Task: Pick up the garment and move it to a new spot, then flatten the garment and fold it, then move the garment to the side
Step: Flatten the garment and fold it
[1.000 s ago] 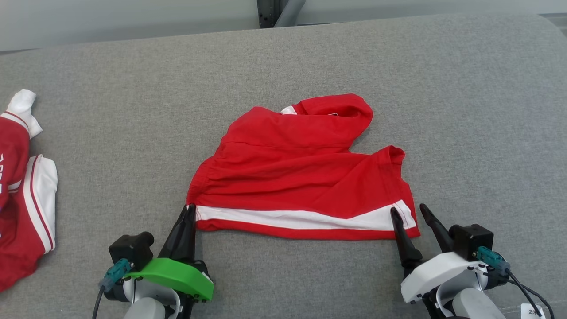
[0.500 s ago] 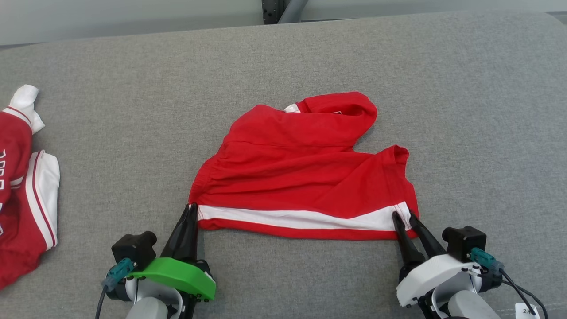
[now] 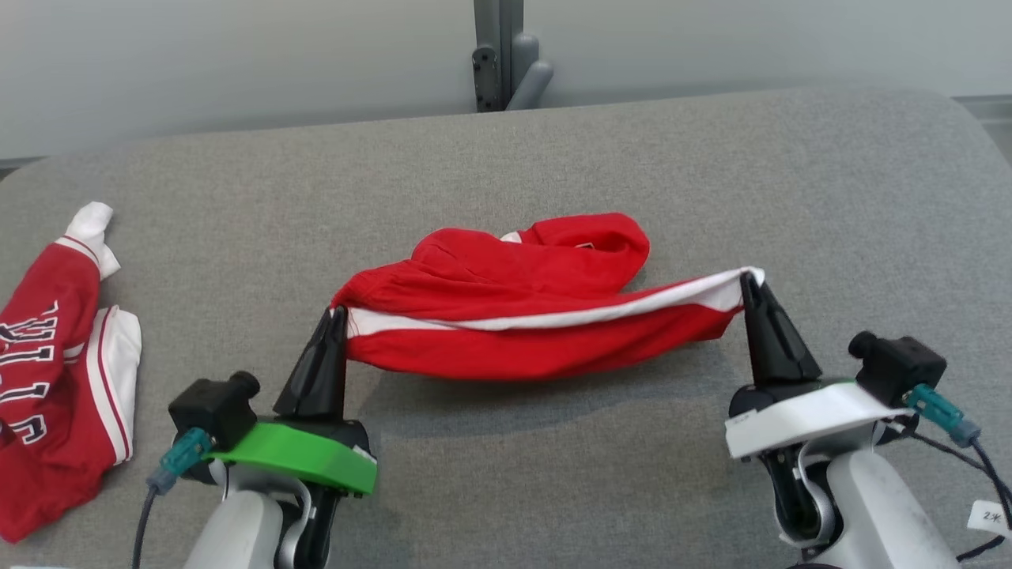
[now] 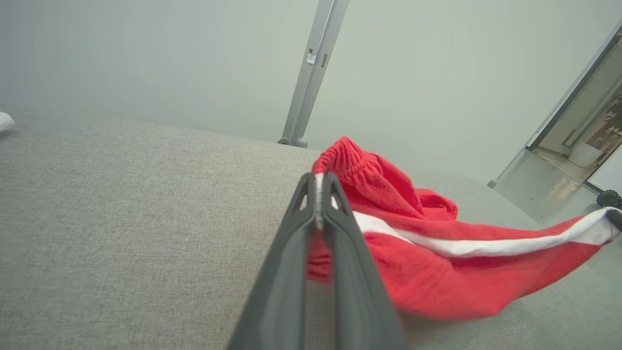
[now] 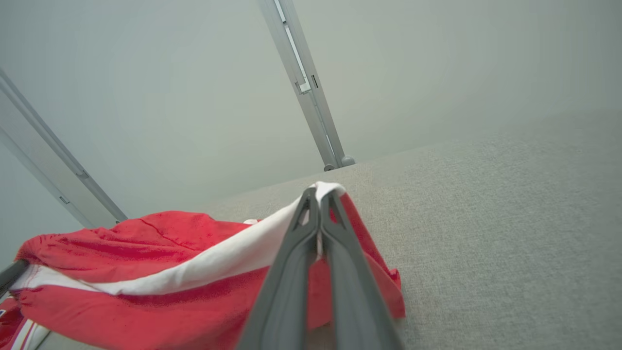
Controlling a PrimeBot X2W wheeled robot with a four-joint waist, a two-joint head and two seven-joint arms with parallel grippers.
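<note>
A grey fabric-covered worktop [image 3: 553, 158] stands before a pale wall, with an upright metal post [image 3: 506, 55] rising behind its far edge. Directly in front of that post, toward the robot, a red garment [image 3: 506, 332] with a white band down its side hangs strung between two arms. The left tool [image 3: 336, 316], to the left of the post and nearer the robot, is pinched tight on the waistband end of the white band. The right tool [image 3: 749, 280], to the right of the post, is clamped on the leg opening, where the white band ends. The side edge is raised off the cloth, casting a shadow, while the bunched far part of the garment rests on the worktop on the post's side.

The garment's long axis runs side to side, across the line from robot to post. Each arm owns one end and neither is nearer the middle. Carrying it to a new spot looks to depend on both arms travelling together with that span kept taut.

Far left of the post lies a second red-and-white garment [image 3: 55, 371] with white, dark-edged lettering, too folded to read. A paper tag [image 3: 988, 518] hanging by the right arm reads "2" and a further mark that cannot be made out.
</note>
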